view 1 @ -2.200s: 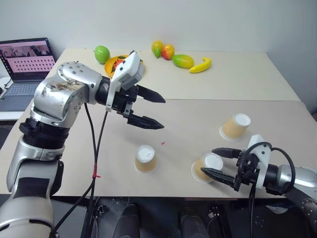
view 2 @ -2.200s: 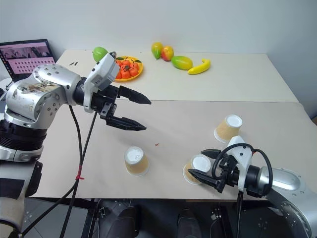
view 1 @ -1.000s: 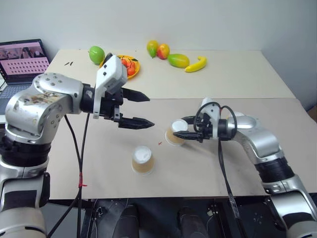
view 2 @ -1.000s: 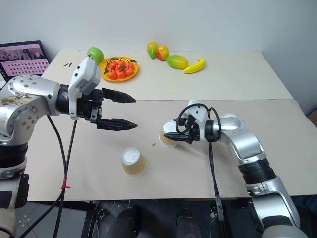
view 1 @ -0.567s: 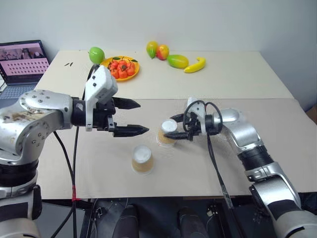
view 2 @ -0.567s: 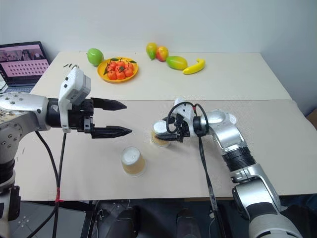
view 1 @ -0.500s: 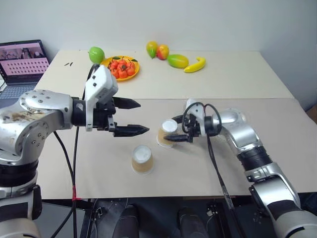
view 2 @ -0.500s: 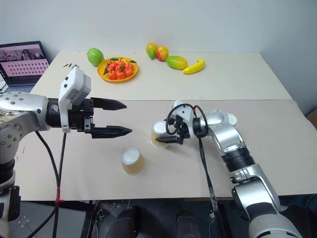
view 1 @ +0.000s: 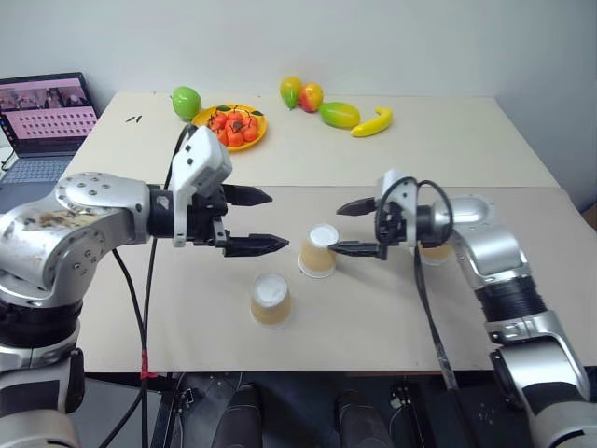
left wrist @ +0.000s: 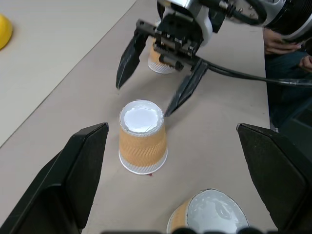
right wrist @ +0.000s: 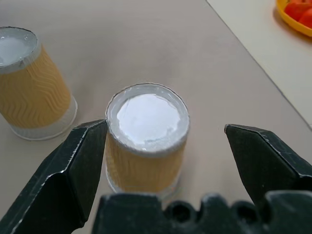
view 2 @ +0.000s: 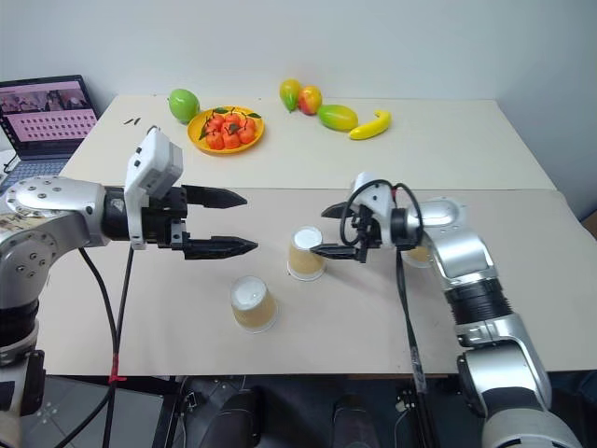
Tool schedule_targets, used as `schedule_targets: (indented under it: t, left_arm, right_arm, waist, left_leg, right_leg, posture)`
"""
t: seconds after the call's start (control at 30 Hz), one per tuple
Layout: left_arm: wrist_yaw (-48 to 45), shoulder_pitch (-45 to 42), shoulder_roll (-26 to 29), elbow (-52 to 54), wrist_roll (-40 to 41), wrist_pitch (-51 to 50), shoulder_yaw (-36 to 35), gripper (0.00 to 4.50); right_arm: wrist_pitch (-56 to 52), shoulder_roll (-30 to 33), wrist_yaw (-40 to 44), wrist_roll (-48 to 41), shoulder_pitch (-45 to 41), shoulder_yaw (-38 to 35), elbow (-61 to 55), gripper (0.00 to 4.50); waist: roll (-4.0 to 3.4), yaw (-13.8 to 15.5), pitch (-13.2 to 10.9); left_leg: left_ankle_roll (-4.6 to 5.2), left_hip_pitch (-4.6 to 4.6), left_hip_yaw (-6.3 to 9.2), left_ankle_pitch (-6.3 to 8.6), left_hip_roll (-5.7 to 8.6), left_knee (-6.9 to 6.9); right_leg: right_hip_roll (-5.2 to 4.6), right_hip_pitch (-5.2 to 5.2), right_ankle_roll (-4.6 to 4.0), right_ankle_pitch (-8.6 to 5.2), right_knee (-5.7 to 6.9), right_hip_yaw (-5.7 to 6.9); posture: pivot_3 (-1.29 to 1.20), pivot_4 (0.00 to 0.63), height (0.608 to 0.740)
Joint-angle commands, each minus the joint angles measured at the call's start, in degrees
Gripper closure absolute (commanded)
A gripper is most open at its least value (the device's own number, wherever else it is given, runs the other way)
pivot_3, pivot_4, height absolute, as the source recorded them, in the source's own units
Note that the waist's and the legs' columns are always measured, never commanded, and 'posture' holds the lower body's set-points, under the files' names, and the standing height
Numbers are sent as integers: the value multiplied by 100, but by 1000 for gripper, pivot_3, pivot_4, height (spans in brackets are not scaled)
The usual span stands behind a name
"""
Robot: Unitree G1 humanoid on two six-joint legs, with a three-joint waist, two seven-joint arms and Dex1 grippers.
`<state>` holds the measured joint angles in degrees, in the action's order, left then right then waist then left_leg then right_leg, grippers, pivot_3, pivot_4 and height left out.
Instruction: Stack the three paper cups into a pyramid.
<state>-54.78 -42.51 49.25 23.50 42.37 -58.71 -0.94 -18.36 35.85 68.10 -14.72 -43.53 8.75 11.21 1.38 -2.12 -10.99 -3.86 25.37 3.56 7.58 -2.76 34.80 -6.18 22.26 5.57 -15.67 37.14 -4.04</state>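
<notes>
Right end effector [view 1: 356,228] released beside upturned cup [view 1: 318,252], left end effector [view 1: 256,220] spread, empty. Light, crushable paper: pinch mid-wall gently.

No legible text, not even on the laptop screen [view 1: 48,110].

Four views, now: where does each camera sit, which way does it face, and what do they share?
Left eye, right eye: head stereo pair, looking forward and down over the beige table; both arms show, left end effector and right end effector open.
Left wrist: looks along its own fingers at the middle tan paper cup, upside down, and the right end effector beyond it.
Right wrist: looks along its own fingers at that same cup.
Shared: that middle cup; the near tan paper cup too.
</notes>
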Motion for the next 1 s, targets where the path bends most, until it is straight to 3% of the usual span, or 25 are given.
schedule_targets:
  t: [0.03,0.1,0.3,0.5,0.7,1.0]
  left_arm:
    - [-86,-225,-21,-83,-44,227,34,0]
    - [-171,-277,-41,-173,-42,286,93,0]
    - [-329,-357,-66,-335,-75,376,177,0]
    - [-483,-493,-159,-544,-193,538,372,0]
    - [-605,-623,-194,-665,-291,601,480,0]
    - [-635,-601,-103,-574,-203,483,369,0]
  right_arm:
    - [-128,463,13,-160,72,-524,-327,44]
    - [3,1058,-193,-34,149,-1058,36,44]
    - [102,1951,-686,-25,793,-2104,499,44]
    - [216,2201,-820,-199,2067,-3046,620,44]
    - [88,1944,-824,-297,2560,-2961,398,44]
    - [29,1560,-863,-265,2159,-2364,368,44]
  waist:
    - [0,-3,0]
    - [-1,24,-1]
    - [-1,91,-1]
    - [-1,86,-1]
    - [-2,-55,-1]
    - [-2,-45,-1]
  left_leg:
    - [0,0,0,0,0,0]
    - [0,1,0,0,0,-1]
    - [2,4,-1,1,0,-6]
    - [4,5,-4,2,1,0]
    - [3,-3,-5,1,1,4]
    - [3,-5,-5,1,1,4]
  right_leg:
    - [0,0,0,0,0,0]
    - [0,0,0,0,-2,0]
    - [-1,2,-3,-3,-7,0]
    - [-1,1,-3,-3,-7,-2]
    - [0,-5,-1,-2,-5,-6]
    - [-1,-6,0,-3,-5,-7]
  posture:
    - [0,150,732]
    - [0,150,732]
    - [0,150,732]
    - [0,150,732]
    - [0,150,732]
    - [0,150,732]
